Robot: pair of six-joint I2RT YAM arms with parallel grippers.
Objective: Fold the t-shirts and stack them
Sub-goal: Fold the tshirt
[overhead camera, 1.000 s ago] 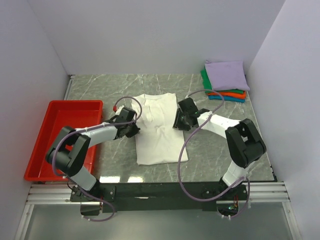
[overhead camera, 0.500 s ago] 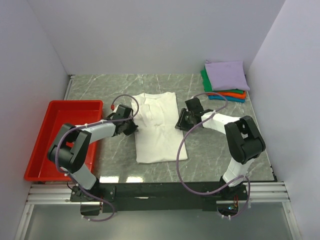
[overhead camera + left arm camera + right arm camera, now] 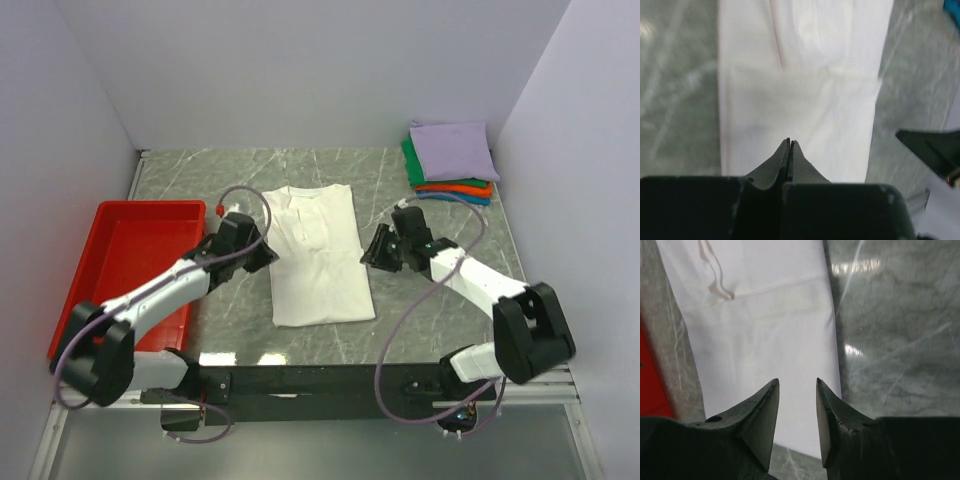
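The left pincer (image 3: 790,144) is pressed fully shut with nothing between its tips. It is poised at the left edge of the white shirt (image 3: 318,262), held above the cloth without touching it. The right pincer (image 3: 797,385) stands partly open and empty over the shirt's right edge. The shirt lies flat as a long folded strip on the counter (image 3: 190,180), between the two pincers. The folded stack (image 3: 452,158), lavender on top, sits in the far right corner, and a red tray (image 3: 115,250) sits at the left.
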